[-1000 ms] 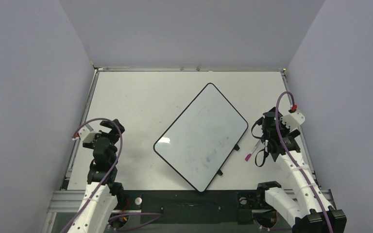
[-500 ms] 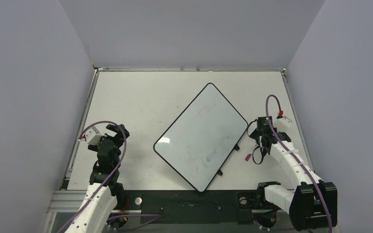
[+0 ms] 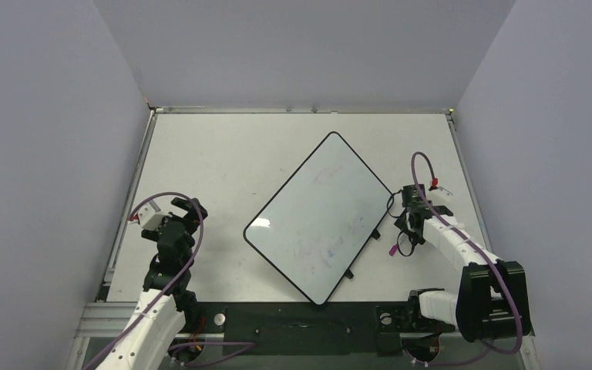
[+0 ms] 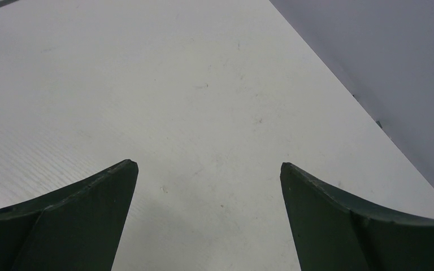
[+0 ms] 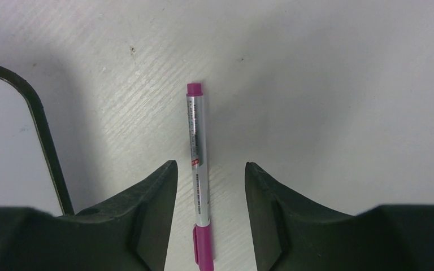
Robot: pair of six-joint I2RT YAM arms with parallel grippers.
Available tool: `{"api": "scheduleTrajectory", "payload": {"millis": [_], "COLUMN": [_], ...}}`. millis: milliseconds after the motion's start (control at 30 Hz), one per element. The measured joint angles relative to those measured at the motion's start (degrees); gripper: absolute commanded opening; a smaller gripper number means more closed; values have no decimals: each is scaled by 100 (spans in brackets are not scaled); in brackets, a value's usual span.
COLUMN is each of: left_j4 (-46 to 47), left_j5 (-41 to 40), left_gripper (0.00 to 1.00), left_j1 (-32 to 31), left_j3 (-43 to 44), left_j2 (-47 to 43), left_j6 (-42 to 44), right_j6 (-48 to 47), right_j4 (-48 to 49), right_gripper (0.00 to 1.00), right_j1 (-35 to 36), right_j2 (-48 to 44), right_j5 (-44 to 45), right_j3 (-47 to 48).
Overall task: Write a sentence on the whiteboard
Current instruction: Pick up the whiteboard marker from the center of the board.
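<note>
Now lower, right pincer [image 5: 210, 165] straddling marker [image 5: 195, 130]

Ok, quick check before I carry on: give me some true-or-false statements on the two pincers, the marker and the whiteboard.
1. The right pincer is shut on the marker. False: it is open, its fingers either side of the marker, which lies on the tabletop.
2. The left pincer is open and holds nothing. True.
3. The marker lies on the whiteboard. False: it lies on the tabletop beside the board's rim.
4. The whiteboard sits askew to the table's edges. True.
</note>
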Motion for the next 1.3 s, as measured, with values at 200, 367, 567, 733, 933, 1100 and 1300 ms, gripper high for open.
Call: {"api": "scheduleTrajectory", "payload": {"millis": [200,367,567,733,933,1100,1300], "left_j4": [0,0,0,0,-2,-33,-339], "left_j5": [-81,-105,-125,-125,-127,-122,-31], "left_gripper": [97,97,96,96,96,96,96], "left_j1": [-28,-31,-31,-31,-35,-35,-35], "left_j3": [0,0,0,0,0,0,192], "left_j2": [2,2,-9,-13,-31,-81,-184], "left_j6": [2,20,20,20,20,44,291], "right_j6": [-120,-144,-186,-225,-271,-278,-271], "right_j4": [68,107,195,295,457,479,52], "right_gripper": [31,31,26,19,0,0,0], "right_j1": [0,2,2,4,20,42,74], "right_j2": [195,280,382,610,748,745,-195], "right_j5": [-66,-74,-74,-129,-175,-179,-92], "right_j3": [0,0,0,0,55,68,98]}}
